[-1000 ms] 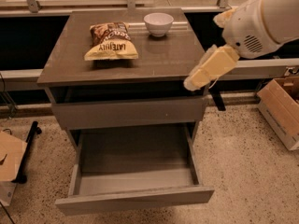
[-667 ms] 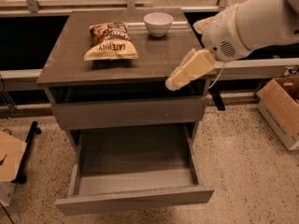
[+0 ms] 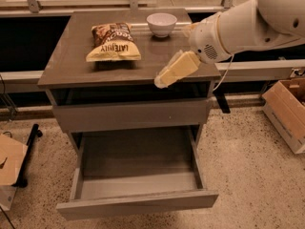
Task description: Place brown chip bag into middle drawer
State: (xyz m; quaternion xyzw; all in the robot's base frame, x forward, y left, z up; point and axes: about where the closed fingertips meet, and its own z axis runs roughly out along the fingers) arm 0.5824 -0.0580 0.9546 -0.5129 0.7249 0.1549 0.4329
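The brown chip bag (image 3: 113,43) lies flat on the grey cabinet top (image 3: 71,61), left of centre, dark brown end toward the back, pale yellow end with "LATE JULY" lettering toward the front. The middle drawer (image 3: 136,178) is pulled out below, its grey box interior bare. My gripper (image 3: 164,79) hangs over the front right part of the cabinet top, to the right of the bag and apart from it. It holds nothing.
A small white bowl (image 3: 161,24) stands at the back of the cabinet top, right of the bag. The upper drawer front (image 3: 131,116) is shut. A cardboard box (image 3: 288,111) sits on the floor at right; another cardboard piece (image 3: 9,159) lies at left.
My arm and gripper have moved left, from beyond the cabinet's right edge to over its front right part, closer to the bag. The bag, bowl and drawer have not moved.
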